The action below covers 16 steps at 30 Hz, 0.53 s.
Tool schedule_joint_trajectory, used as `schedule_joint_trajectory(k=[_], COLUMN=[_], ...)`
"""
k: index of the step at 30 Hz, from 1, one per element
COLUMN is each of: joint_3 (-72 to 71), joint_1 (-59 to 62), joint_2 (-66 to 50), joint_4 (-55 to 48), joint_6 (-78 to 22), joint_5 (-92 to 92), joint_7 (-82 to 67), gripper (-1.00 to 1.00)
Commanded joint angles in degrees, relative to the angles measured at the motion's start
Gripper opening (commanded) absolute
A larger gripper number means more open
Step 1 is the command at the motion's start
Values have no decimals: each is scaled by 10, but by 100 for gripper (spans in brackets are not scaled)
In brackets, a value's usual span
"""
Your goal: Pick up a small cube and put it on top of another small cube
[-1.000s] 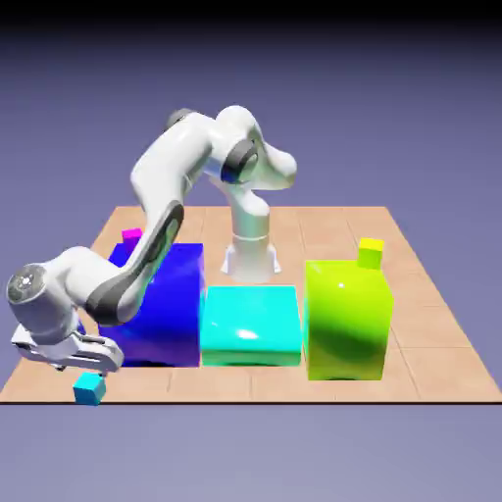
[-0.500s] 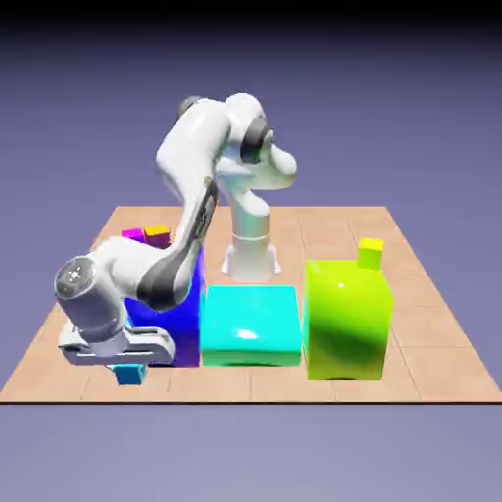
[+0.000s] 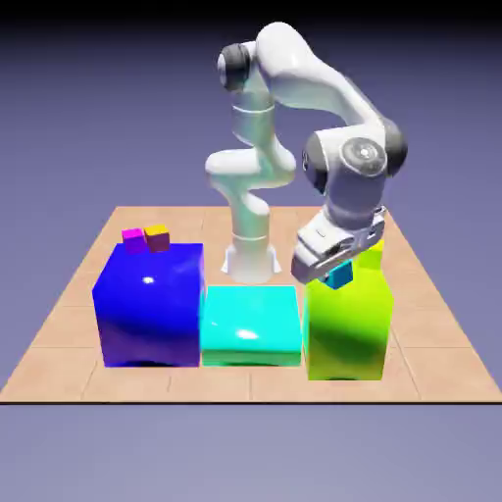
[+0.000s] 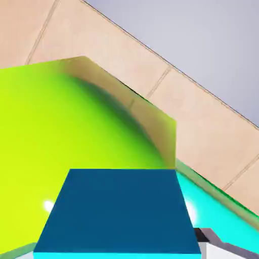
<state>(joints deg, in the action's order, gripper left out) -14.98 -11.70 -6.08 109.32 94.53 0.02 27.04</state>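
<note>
My gripper (image 3: pixel 338 268) is shut on the small cyan cube (image 3: pixel 340 277) and holds it in the air just above the top of the large lime-green block (image 3: pixel 348 319). The other small cube, lemon yellow (image 3: pixel 374 258), sits on that block's far right part, just behind the hand and partly hidden by it. In the hand view the held cube (image 4: pixel 119 212) fills the lower middle as a dark teal face and hides the fingertips. The lime-green block's top (image 4: pixel 60 141) lies under it.
A big blue block (image 3: pixel 147 304) stands at the exterior view's left, with a magenta cube (image 3: pixel 132 238) and an orange-yellow cube (image 3: pixel 157 236) on top. A flat cyan block (image 3: pixel 250 322) lies between the blue and lime blocks. The robot's base (image 3: pixel 250 257) rises behind it.
The gripper shut on the cyan cube at the table's front left corner, lifted it, and swung it across to the right, to above the lime-green block.
</note>
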Motion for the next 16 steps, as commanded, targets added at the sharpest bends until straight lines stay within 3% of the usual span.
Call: schedule_joint_trajectory(k=[1, 7, 12, 13, 16], joint_3=[-19, -104, -102, -102, -103], joint_1=[1, -41, -40, -40, -40], joint_2=[21, 113, 112, 112, 113], joint_4=[14, 73, 174, 174, 132], joint_6=[-5, -30, 71, 71, 29], joint_5=[-8, -37, -39, -39, -38], joint_7=[4, 23, 27, 27, 25], gripper=[-100, -100, -100, 100, 100])
